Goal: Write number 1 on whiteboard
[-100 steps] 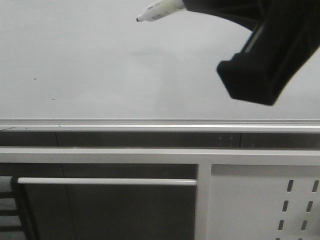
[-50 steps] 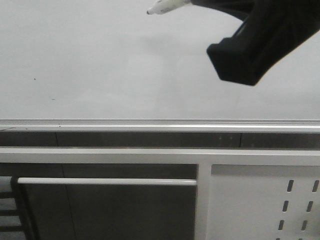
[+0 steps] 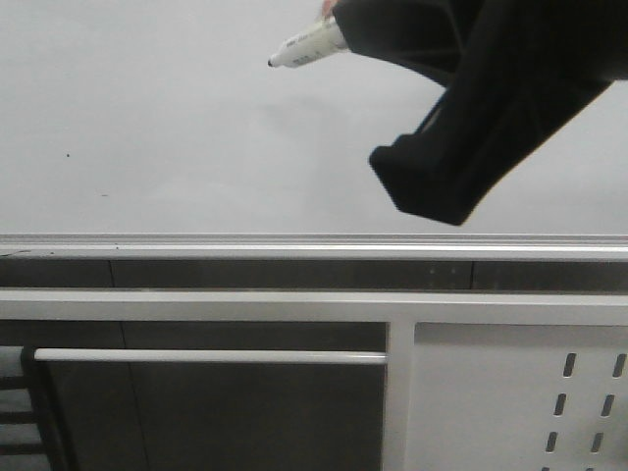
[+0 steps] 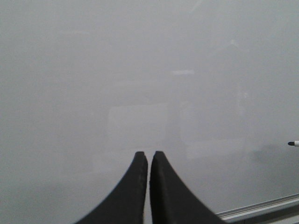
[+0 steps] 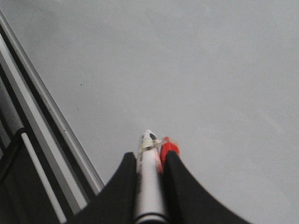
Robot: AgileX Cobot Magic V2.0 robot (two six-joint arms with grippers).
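Note:
The whiteboard [image 3: 147, 118] is a glossy pale grey panel with a silver rail [image 3: 294, 240] along its lower edge. No number 1 shows on it in any view. My right gripper [image 3: 358, 29] is at the upper right, shut on a white marker [image 3: 306, 45] whose black tip points left, close to the board. In the right wrist view the marker [image 5: 149, 172] sits between the fingers of that gripper [image 5: 149, 156], with a red piece [image 5: 168, 147] taped beside it. My left gripper [image 4: 148, 155] is shut and empty, facing the bare board [image 4: 140, 70]. The marker tip [image 4: 293, 143] shows there too.
Below the rail stands a white metal frame with slotted holes [image 3: 510, 392] and a white crossbar [image 3: 196, 356]. Small dark specks [image 3: 68, 154] mark the board at the left. The rail also shows in the right wrist view [image 5: 60, 135].
The right gripper with the marker rose and shifted right, then came back left and lower. The arm's black body has moved left. No stroke has appeared.

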